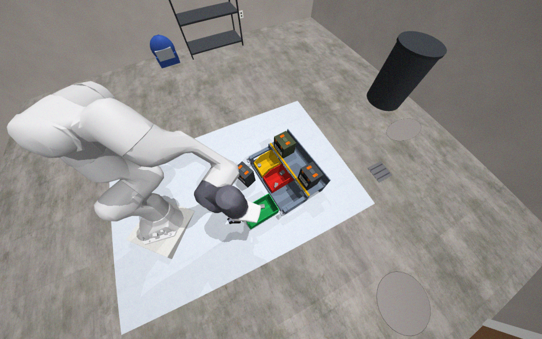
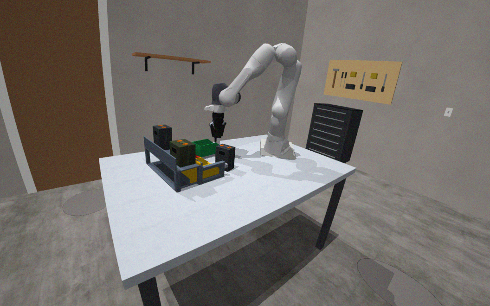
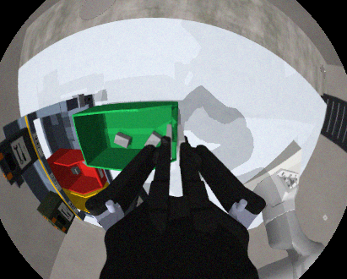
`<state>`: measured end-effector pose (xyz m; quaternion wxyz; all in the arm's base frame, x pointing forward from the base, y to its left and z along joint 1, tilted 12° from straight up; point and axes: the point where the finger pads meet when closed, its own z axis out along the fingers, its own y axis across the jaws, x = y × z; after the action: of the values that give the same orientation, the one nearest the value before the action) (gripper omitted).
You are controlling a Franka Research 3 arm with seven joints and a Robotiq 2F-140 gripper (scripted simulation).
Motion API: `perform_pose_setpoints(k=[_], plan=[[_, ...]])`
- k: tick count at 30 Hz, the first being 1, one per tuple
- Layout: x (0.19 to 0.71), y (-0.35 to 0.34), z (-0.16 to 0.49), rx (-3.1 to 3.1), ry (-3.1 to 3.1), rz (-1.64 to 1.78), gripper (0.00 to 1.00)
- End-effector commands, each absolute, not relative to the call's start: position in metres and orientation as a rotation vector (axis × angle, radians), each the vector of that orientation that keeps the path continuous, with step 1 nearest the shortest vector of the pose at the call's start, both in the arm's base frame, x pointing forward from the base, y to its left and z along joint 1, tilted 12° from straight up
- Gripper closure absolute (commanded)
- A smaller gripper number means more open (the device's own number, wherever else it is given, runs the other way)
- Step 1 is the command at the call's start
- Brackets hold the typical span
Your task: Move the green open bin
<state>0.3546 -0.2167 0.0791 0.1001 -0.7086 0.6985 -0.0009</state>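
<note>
Jaws point(image 1: 234, 220) point(image 2: 216, 139) point down, pinching green bin's point(image 1: 263, 211) point(image 2: 205, 147) point(image 3: 127, 135) wall.

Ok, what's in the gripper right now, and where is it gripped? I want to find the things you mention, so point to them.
The green bin point(image 1: 269, 208) point(image 2: 205, 149) point(image 3: 114, 159), held by the wall at its end away from the shelf point(image 1: 323, 173) point(image 2: 159, 155), between the gripper's point(image 3: 176, 141) fingertips.
</note>
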Motion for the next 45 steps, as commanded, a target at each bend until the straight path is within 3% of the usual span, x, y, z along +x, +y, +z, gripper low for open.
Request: perform_pose_setpoints(k=[1,45], plan=[[0.357,-0.218,0.08,-2.099,2.058,-0.017,1.0],[0.36,-0.215,0.06,-2.099,2.058,-0.017,1.0]])
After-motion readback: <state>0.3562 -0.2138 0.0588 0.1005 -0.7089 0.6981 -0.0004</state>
